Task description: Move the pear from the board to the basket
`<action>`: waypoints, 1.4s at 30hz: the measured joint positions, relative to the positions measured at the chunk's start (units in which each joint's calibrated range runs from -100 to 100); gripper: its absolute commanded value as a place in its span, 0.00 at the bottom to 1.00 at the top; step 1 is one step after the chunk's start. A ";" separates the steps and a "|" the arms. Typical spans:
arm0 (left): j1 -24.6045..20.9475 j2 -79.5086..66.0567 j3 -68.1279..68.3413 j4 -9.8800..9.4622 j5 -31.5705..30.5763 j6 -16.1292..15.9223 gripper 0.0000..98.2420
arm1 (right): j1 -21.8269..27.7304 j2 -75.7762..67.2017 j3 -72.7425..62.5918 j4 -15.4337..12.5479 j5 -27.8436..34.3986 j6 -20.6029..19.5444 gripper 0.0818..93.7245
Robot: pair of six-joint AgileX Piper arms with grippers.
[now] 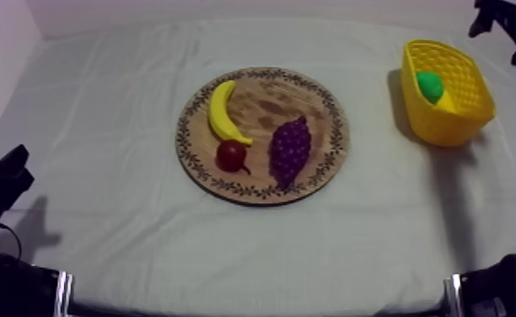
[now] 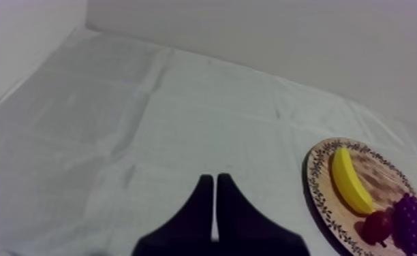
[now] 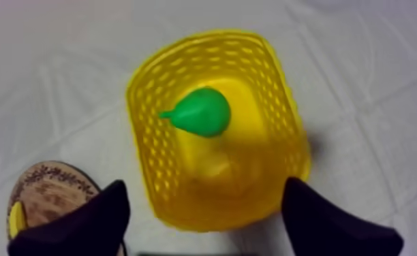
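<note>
The green pear (image 3: 202, 112) lies on its side inside the yellow basket (image 3: 279, 102), stem toward the board. In the top view the pear (image 1: 430, 86) shows in the basket (image 1: 459, 114) at the table's right. My right gripper (image 3: 204, 185) hangs open above the basket, a finger at each side, holding nothing. The right arm (image 1: 507, 25) comes in at the upper right. The round wooden board (image 1: 312, 101) carries a banana (image 1: 221, 111), a small red fruit (image 1: 231, 155) and a bunch of grapes (image 1: 290, 150). My left gripper (image 2: 213, 180) is shut on nothing, over bare cloth left of the board (image 2: 320, 197).
The left arm (image 1: 0, 181) rests low at the table's left edge. Open cloth lies between the board and the basket and all along the front of the table. A wall runs behind the table's far edge.
</note>
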 measured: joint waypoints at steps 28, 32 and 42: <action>0.00 0.00 0.00 0.00 0.00 -0.03 0.00 | -4.16 -67.38 59.77 4.16 -24.07 5.79 0.00; 0.00 0.00 0.00 0.00 0.00 0.00 0.00 | -3.43 -71.76 66.23 1.40 -24.93 7.82 0.00; 0.00 0.00 0.00 0.00 0.00 -0.01 0.00 | -2.36 -72.73 69.09 -4.48 -28.95 16.33 0.00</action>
